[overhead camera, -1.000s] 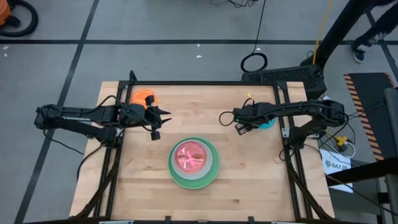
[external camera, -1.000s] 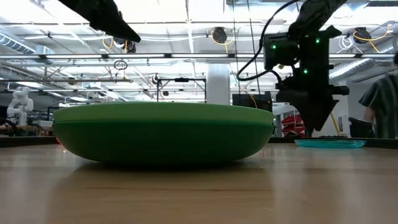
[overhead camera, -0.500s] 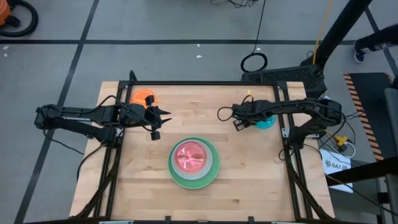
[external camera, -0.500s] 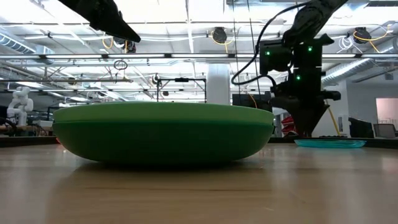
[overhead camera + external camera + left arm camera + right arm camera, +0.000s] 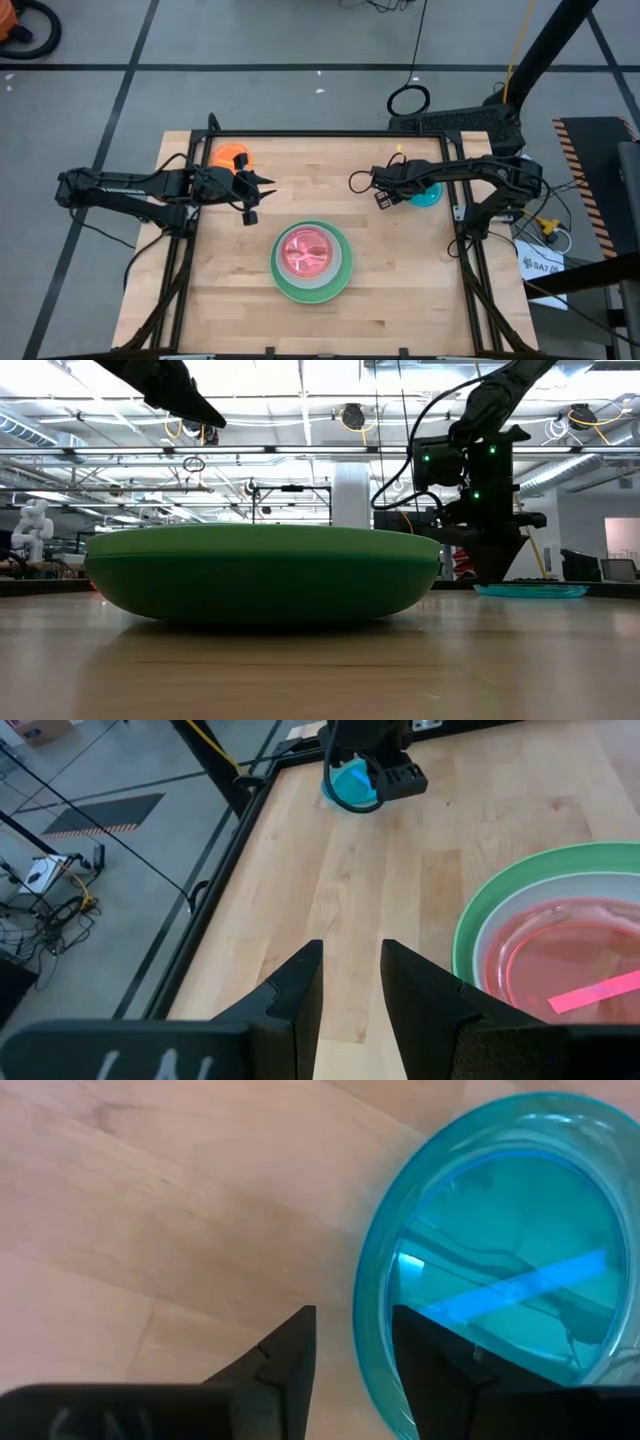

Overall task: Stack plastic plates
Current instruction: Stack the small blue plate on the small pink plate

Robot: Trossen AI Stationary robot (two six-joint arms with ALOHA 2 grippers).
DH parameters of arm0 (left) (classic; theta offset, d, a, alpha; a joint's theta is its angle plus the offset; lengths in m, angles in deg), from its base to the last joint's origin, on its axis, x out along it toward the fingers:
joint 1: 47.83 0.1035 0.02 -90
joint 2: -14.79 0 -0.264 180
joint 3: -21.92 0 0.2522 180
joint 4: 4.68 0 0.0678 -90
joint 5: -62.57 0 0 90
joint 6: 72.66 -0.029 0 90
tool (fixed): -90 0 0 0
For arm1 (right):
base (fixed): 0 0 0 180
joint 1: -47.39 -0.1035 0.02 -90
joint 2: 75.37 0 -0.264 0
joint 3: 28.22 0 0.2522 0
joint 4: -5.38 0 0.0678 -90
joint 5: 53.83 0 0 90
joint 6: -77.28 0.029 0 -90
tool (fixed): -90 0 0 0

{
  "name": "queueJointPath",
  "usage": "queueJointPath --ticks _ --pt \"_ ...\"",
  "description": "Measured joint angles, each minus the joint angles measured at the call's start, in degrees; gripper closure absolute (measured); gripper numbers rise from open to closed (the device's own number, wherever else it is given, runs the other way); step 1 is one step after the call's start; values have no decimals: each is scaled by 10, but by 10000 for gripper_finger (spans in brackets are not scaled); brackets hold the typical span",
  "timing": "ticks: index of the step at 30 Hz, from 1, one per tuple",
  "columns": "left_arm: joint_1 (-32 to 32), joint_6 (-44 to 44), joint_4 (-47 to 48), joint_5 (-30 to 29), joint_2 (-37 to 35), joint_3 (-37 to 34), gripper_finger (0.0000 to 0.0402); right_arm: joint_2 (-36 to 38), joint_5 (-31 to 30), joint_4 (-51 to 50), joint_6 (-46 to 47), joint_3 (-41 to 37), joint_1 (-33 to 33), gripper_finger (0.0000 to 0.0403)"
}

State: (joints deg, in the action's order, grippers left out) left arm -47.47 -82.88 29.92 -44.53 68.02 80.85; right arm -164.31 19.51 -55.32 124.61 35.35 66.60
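Blue plate point(image 5: 500, 1280): lying flat near the table's point(image 5: 400, 300) right rear corner, well apart from the stack point(image 5: 312, 262) of pink on pale and green plates at centre front.
Risk: I am judging that my finger could ride over the thin rim and push the plate away, since it is sitting low on smooth wood.
Right gripper point(image 5: 350, 1342): I am holding my fingers slightly parted at the blue rim, gripping nothing.
Left gripper point(image 5: 350, 982): I am waiting parted and empty, beside the orange plate point(image 5: 230, 157).
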Motion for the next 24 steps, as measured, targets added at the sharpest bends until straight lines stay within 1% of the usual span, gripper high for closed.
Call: queueJointPath --ticks 5,13,20,24 --pt "0 0 0 0 0 0 291 -13 0 19 0 0 0 277" --pt "0 0 1 0 0 0 291 -60 -2 27 -3 3 -1 277" --pt "0 0 1 0 0 0 291 -53 0 27 -1 2 -1 280" --pt "0 0 1 0 0 0 291 -48 1 25 -1 1 -1 302"
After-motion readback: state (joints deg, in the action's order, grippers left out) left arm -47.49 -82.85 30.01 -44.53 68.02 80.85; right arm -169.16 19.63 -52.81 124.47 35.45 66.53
